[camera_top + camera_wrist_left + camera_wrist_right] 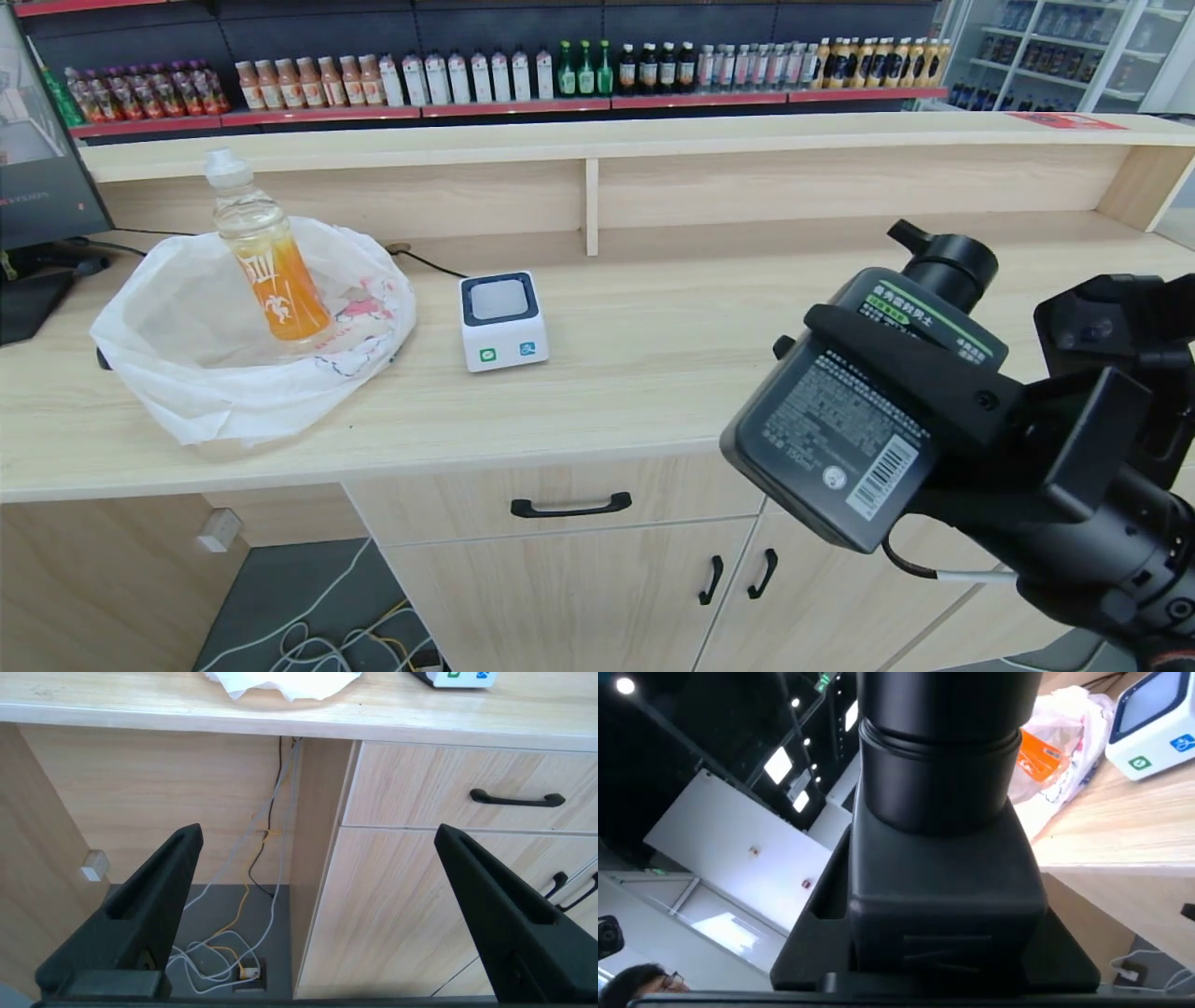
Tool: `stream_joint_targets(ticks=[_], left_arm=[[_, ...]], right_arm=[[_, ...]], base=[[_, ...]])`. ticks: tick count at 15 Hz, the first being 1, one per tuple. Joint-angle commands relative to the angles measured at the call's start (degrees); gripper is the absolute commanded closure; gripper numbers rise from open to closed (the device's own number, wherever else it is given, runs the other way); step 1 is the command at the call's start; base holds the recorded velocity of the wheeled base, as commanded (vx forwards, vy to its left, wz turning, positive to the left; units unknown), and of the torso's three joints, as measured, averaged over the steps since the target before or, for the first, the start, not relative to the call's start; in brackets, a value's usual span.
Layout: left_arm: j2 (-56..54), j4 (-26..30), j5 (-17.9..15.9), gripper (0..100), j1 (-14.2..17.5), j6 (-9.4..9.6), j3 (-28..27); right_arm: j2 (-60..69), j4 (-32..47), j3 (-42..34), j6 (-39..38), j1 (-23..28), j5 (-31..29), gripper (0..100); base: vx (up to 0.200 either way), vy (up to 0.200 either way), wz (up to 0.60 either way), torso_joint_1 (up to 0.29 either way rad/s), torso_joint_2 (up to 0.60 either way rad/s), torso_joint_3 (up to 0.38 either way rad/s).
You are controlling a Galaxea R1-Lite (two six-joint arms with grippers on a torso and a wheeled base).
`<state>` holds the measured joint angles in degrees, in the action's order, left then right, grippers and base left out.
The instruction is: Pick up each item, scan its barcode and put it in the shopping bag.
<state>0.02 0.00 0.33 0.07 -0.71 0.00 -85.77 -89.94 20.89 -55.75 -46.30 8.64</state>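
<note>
At the lower right of the head view, the right claw [934, 392] is clamping a black bottle [831, 420] off the worktop's [653, 373] front edge. A white scanner [502, 320] is sitting mid-frame. At the left, the shopping bag [187, 373] is holding an orange drink bottle [271, 261]. The left claw [318, 840] is hanging with its fingers apart, facing the drawers [467, 789].

Bright, even overhead light is washing the pale desk [616, 392], casting only soft shadows under the shopping bag [187, 392], far left of the right tool [845, 373]. Behind that tool's black bottle [934, 784], ceiling panels [780, 765] are glaring white. Straight lines are bowing at the head view's edges.
</note>
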Motion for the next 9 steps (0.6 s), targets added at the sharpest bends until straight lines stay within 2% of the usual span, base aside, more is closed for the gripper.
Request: stream_joint_targets(ticks=[1,9], left_arm=[[-0.02,0.0,0.02,0,0.01,-0.08,0.0],[-0.02,0.0,0.02,0,0.01,0.0,0.0]], right_arm=[[0.17,-0.06,0.99,0.64,-0.11,0.67,100],[1.49,-0.06,0.02,3.28,-2.74,1.73,100]], base=[[0.0,0.0,0.0,0.0,0.0,0.0],[0.0,0.0,0.0,0.0,0.0,0.0]])
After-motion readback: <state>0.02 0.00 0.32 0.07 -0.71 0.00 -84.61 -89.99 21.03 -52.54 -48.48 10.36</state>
